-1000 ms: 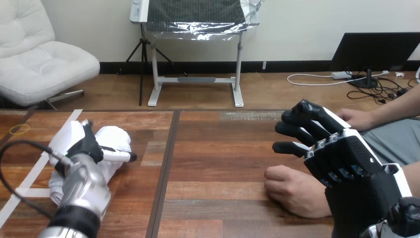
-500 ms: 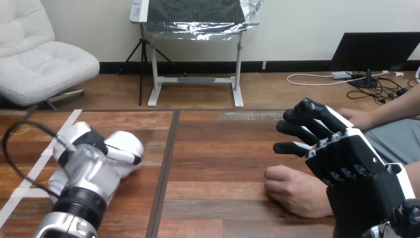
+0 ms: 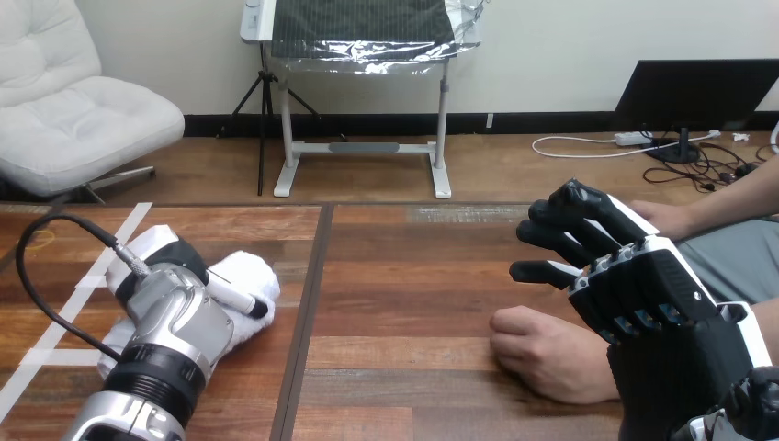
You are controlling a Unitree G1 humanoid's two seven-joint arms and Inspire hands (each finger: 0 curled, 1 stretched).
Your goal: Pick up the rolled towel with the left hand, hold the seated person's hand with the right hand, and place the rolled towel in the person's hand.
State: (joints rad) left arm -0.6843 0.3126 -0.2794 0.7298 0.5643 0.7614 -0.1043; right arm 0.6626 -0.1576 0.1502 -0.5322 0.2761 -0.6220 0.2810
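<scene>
The white rolled towel (image 3: 253, 276) is at the table's left part, with my left hand (image 3: 174, 266) closing on it; the thumb (image 3: 237, 299) lies across its front and the silver forearm hides its near end. The person's hand (image 3: 542, 354) rests as a loose fist on the table at the lower right. My right hand (image 3: 643, 294) hovers just to the right of and above that fist, fingers (image 3: 560, 225) spread and relaxed, curled round nothing. I cannot tell whether it touches the person's wrist.
White tape lines (image 3: 69, 299) cross the table's left end, with a yellow band (image 3: 37, 239) lying near the far left edge. A dark seam (image 3: 310, 294) splits the tabletop. The person's other hand (image 3: 666, 219) rests at the far right edge.
My left hand has pushed the towel rightward toward the table's seam and turned with it. The right hand and the person's fist have hardly moved.
</scene>
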